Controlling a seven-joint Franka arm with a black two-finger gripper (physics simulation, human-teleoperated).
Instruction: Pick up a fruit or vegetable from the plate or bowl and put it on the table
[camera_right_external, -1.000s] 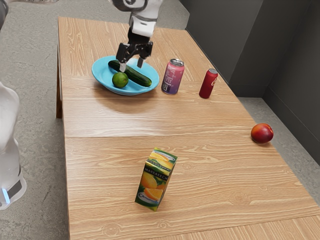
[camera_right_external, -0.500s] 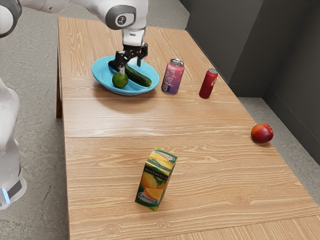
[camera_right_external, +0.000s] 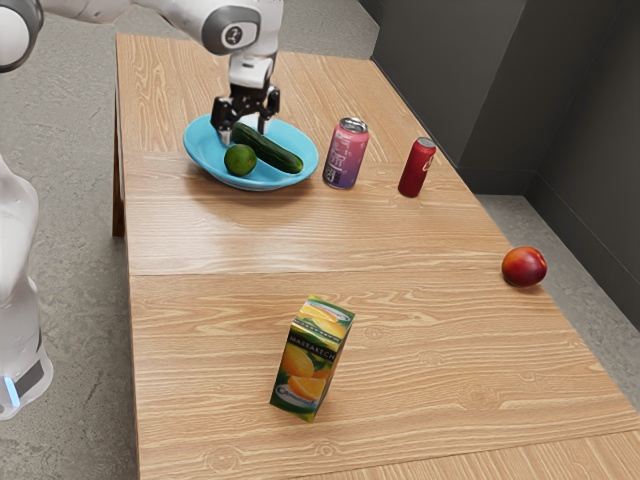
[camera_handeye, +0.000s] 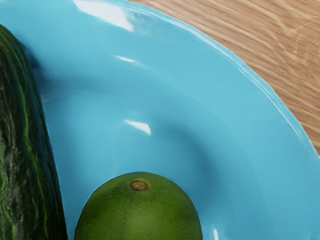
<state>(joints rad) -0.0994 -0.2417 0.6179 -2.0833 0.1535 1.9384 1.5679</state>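
Above the far part of the blue plate (camera_right_external: 204, 158) my gripper (camera_right_external: 244, 131) points down with its fingers apart, at the cucumber's far end. The dark green cucumber (camera_right_external: 270, 151) lies across the plate, and I cannot tell whether a finger touches it. Beside it, toward the exterior view's lower left, rests the round green lime (camera_right_external: 240, 159). In the wrist view the lime (camera_handeye: 139, 212) is at the lower edge, the cucumber (camera_handeye: 22, 150) stands alongside, and the plate (camera_handeye: 235, 135) curves around them.
A pink-purple can (camera_right_external: 346, 154) stands close to the plate, with a red can (camera_right_external: 417, 168) beyond it. Near the table's long edge lies a red peach-like fruit (camera_right_external: 524, 267). An orange juice carton (camera_right_external: 311, 358) stands on the wooden table (camera_right_external: 210, 330).
My hand has moved toward the exterior view's left and lowered to the plate, its fingers still apart. The lime, cans, carton and red fruit have stayed put.
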